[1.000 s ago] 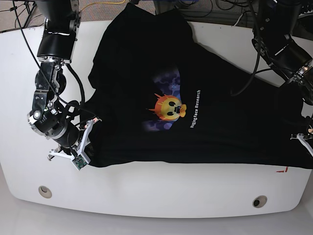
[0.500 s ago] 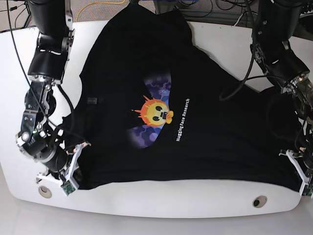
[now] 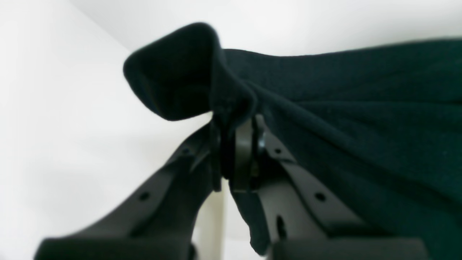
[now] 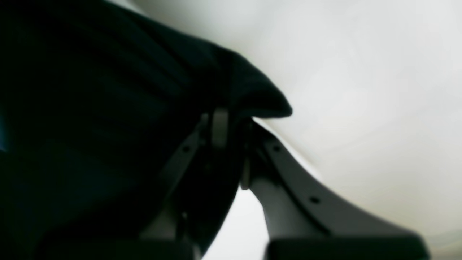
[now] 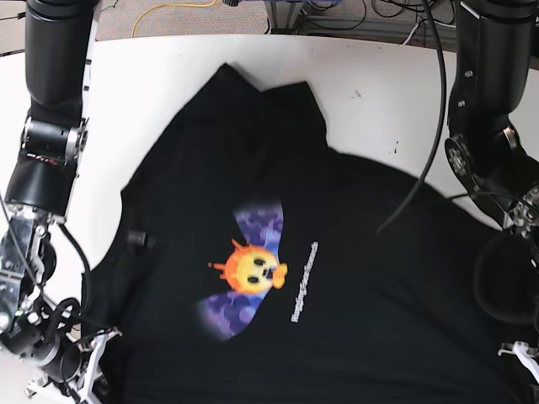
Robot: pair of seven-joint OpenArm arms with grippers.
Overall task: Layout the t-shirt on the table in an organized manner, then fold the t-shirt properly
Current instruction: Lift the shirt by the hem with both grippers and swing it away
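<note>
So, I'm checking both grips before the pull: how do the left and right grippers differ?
The left gripper pinches a cloth fold curling to its left; the right gripper pinches one jutting right. In the base view the left sits at the right edge, the right bottom-left. Both are shut on the t-shirt.

Base cam overhead; wrist cams close-up on t-shirt.

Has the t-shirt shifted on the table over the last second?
Yes. The t-shirt has slid toward the table's near edge, now covering the front strip that was bare.
</note>
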